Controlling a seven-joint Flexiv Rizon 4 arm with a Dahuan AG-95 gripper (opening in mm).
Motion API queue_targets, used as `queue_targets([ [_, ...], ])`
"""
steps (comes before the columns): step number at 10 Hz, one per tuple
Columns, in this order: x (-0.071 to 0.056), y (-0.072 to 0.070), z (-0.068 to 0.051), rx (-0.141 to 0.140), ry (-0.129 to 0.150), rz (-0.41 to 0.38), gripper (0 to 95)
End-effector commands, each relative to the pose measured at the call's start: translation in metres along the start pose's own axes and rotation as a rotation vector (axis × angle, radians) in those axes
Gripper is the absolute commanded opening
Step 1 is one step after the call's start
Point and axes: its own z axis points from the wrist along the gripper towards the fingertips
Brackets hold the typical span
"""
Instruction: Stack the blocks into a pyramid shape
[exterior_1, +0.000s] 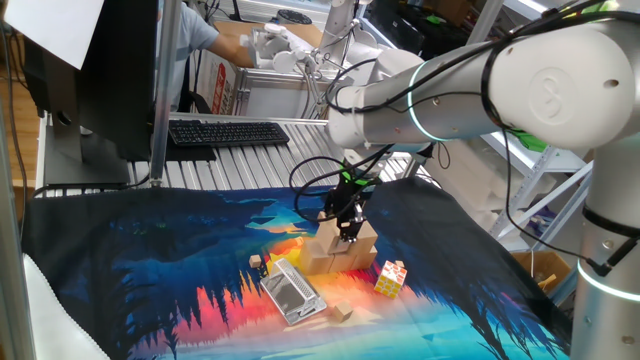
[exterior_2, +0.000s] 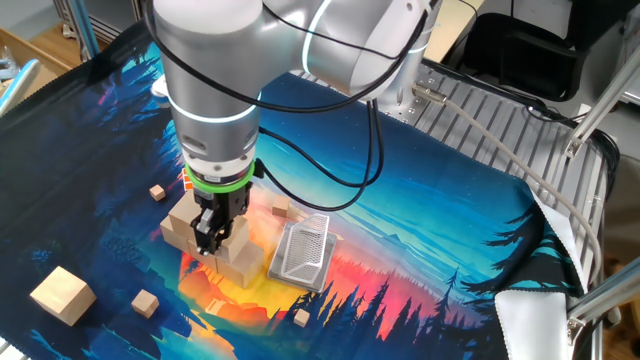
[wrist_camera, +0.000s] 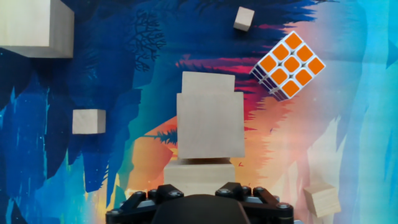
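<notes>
The step in hand is judged to be the seating of an upper block (wrist_camera: 209, 124) on two lower blocks of the pile (exterior_2: 215, 245), which lies on the printed cloth (exterior_2: 430, 230) near its middle. In the hand view an upper block is seen between one lower block at 12 o'clock (wrist_camera: 208, 79) and another upper block at 6 o'clock (wrist_camera: 198, 173). For a sound result, the upper block should be centred over the seam between the two lower blocks, its edges squared to theirs. Release should be made only once it rests flat, and the hand should then be withdrawn straight upward so that the pile is not dragged. A further loose block (wrist_camera: 34, 28) lies well apart at 10 o'clock from the pile and is judged to be the next one needed. The puzzle cube (wrist_camera: 289, 65) at 2 o'clock should be avoided. The gripper (exterior_2: 210, 236) is pointed downward at the pile, its fingers set at a moderate, steady gap against the upper tier. Whether the block is clamped or merely flanked cannot be told, since the fingertips are hidden in the hand view.
</notes>
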Motion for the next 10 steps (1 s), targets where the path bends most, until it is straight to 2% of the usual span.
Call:
queue_targets([
  [1,-0.0004,-0.0005,-0.0005,0.001,-0.009,-0.002,0.0],
  [10,0.0005,0.0012,0.0052,0.004,-0.015,0.012,0.0],
])
